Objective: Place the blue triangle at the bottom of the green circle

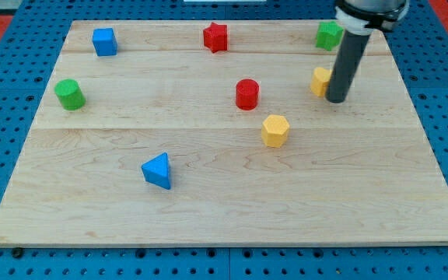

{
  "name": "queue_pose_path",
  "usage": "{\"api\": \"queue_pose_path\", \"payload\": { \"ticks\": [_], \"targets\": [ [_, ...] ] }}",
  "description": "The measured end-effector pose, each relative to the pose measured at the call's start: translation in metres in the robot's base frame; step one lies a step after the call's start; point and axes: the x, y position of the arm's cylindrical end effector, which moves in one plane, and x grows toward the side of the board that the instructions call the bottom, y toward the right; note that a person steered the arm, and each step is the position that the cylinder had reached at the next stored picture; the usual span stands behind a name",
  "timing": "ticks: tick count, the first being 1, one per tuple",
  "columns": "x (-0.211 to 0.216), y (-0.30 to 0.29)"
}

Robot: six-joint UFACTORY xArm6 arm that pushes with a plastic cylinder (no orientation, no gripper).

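Note:
The blue triangle point(157, 170) lies at the lower left of the wooden board point(224, 218). The green circle point(69, 93) stands at the view's left edge of the board, above and left of the triangle, well apart from it. My tip point(336, 99) is at the view's upper right, far from both, touching or just beside a yellow block point(320, 80) whose shape is partly hidden by the rod.
A blue cube point(104, 41) sits at the top left. A red star point(216, 36) sits at the top middle. A green block point(329, 35) sits at the top right. A red cylinder point(246, 93) and a yellow hexagon point(274, 130) stand near the middle.

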Motion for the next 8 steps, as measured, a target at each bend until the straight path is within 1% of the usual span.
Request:
{"api": "queue_pose_path", "payload": {
  "ticks": [2,4,5,6,7,8],
  "targets": [
    [0.000,-0.035],
    [0.002,-0.045],
    [0.039,-0.043],
    [0.089,-0.043],
    [0.142,-0.084],
    [0.146,-0.175]
  ]
}}
